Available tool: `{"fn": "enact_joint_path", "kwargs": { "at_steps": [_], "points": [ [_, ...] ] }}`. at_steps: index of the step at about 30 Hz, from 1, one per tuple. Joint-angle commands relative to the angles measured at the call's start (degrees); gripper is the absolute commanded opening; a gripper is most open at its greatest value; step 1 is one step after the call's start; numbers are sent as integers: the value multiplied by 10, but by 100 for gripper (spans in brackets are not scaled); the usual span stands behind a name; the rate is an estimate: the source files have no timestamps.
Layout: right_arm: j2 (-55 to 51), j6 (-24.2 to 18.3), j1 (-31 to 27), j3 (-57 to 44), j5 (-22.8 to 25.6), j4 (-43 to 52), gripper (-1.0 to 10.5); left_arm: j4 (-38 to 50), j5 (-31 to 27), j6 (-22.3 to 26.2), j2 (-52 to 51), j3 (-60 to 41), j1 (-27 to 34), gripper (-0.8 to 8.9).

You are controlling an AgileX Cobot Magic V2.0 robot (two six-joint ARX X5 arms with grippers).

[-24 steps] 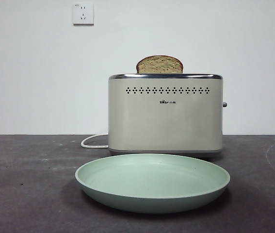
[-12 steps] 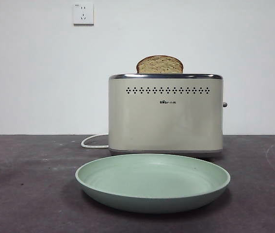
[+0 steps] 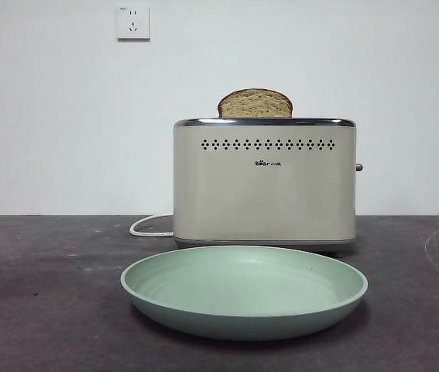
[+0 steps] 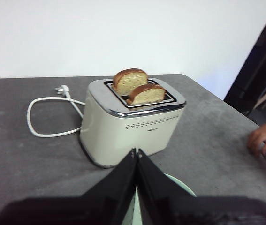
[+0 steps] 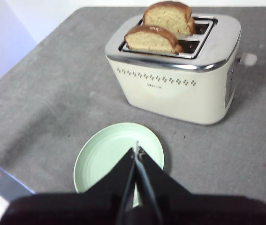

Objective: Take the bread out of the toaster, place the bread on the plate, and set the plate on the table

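The cream toaster (image 3: 264, 186) stands on the dark grey table (image 3: 41, 294) with bread in both slots. One taller slice (image 4: 130, 80) (image 5: 168, 17) sits in the slot away from the logo side. A lower slice (image 4: 147, 94) (image 5: 150, 40) fills the slot near the logo. From the front only one domed top (image 3: 255, 103) shows. The mint-green plate (image 3: 244, 291) (image 5: 116, 152) lies flat in front of the toaster. My left gripper (image 4: 136, 151) and my right gripper (image 5: 136, 150) both hover shut and empty above the plate, short of the toaster. Neither appears in the front view.
A white cord (image 4: 41, 115) loops on the table beside the toaster and ends in a plug (image 4: 62, 89). A person's hand (image 4: 263, 138) rests at one table edge. Two wall sockets (image 3: 132, 22) sit high on the white wall behind.
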Motion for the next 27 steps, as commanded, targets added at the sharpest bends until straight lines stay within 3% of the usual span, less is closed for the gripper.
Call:
{"fn": "enact_joint_path", "kwargs": {
  "at_steps": [1,8,10,12,15,16,27],
  "points": [
    [1,-17,1,1,-1,-10,-12,-8,16,12,0,0,1,-6],
    [2,-14,1,1,0,-13,13,-9,16,12,0,0,1,1],
    [2,-12,1,1,0,-13,117,-7,16,12,0,0,1,12],
    [2,-11,1,1,0,-13,315,-7,16,12,0,0,1,146],
    [2,-7,1,1,0,-13,589,-7,16,12,0,0,1,548],
    [2,-7,1,1,0,-13,623,-7,17,12,0,0,1,611],
    [2,-6,1,1,0,-13,630,16,33,17,15,0,0,610]
  ]
}}
